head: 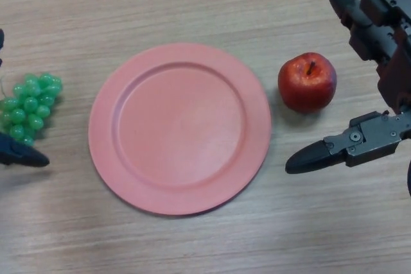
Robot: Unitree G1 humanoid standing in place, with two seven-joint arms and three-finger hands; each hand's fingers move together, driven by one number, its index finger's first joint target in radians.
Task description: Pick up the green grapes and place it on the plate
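The task is at its start, and nothing has been placed yet. The round, salmon-pink plastic plate (180, 128) lies flat in the middle of the pale wood-grain table (192, 248), and its well holds nothing. The bunch of glossy green plastic grapes (29, 107) rests on the table to the left of the plate, near the picture's left edge and clearly apart from the plate's rim.

The robot's left hand (20, 155) shows only as a dark fingertip at the left edge, just below the grapes and close to them, with another dark sliver at the edge above the bunch. Whether it touches the bunch cannot be told, but the hand's fingers are spread wide, though most of it lies outside the view. The grapes sit on the table, so they do not appear to be lifted.

The right hand (369, 62) hangs at the right side with its fingers spread wide and holding nothing. One finger points up at the top right and the thumb reaches left at the lower right. A shiny red apple (307, 81) with a short dark stem stands between this hand and the plate, just beside the plate's right rim and touching neither.

What is left, by this judgement, is the whole job: closing on the bunch, lifting it, carrying it right over the rim and setting it down on the plate.
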